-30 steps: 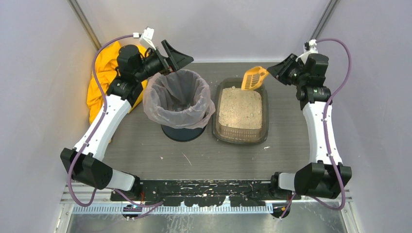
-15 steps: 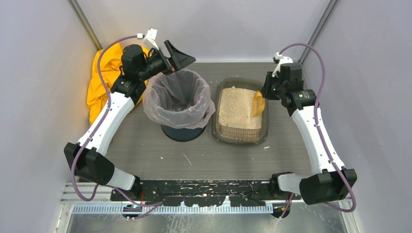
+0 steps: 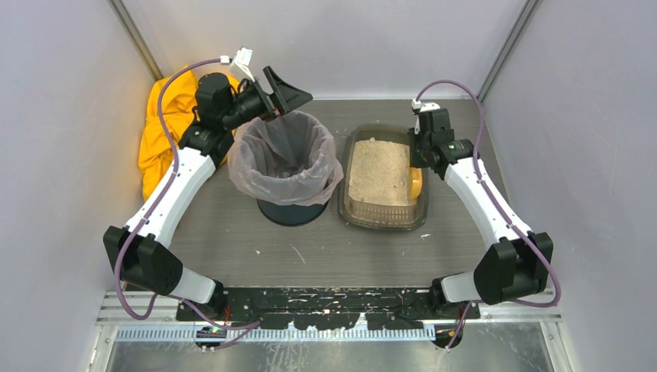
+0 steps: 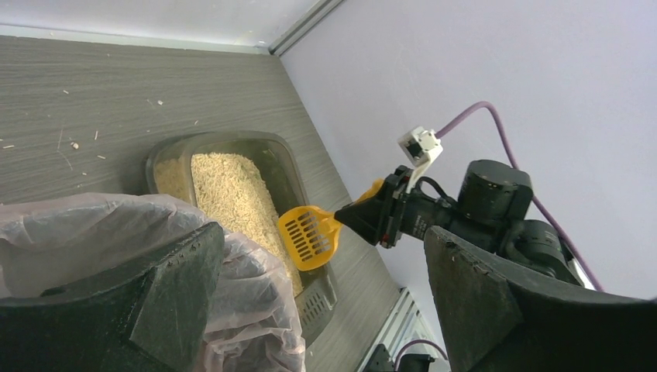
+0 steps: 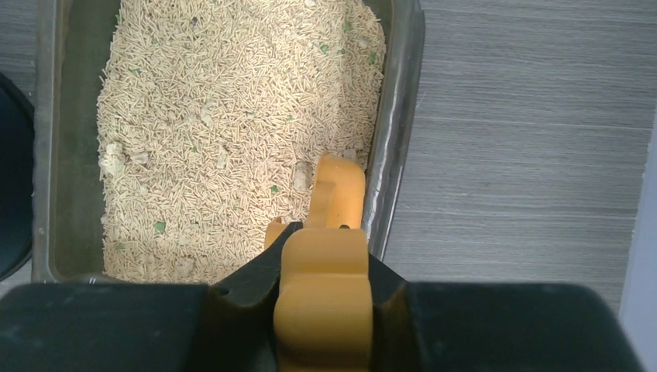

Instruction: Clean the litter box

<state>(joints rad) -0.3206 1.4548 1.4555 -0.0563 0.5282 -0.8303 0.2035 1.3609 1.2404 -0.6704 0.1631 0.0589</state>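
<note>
The litter box [image 3: 383, 221] is a dark translucent tray of beige litter, right of centre. It also shows in the left wrist view [image 4: 180, 142] and the right wrist view [image 5: 398, 116]. My right gripper [image 3: 423, 160] [image 5: 325, 249] is shut on the handle of the orange slotted scoop [image 3: 415, 183] [image 5: 338, 190]. The scoop head [image 4: 310, 237] points down at the litter beside the box's right wall; I cannot tell whether it touches. Small green bits and pale clumps lie in the litter. My left gripper [image 3: 283, 92] [image 4: 319, 260] is open and empty above the bin's far rim.
A round black bin with a clear bag liner [image 3: 285, 160] [image 4: 116, 225] stands just left of the litter box. A yellow cloth [image 3: 166, 124] lies at the back left by the wall. Loose litter bits dot the table near the box.
My right arm has swung left and down, carrying the scoop from above the box's far right corner into the box by its right wall. The left arm has hardly moved.
</note>
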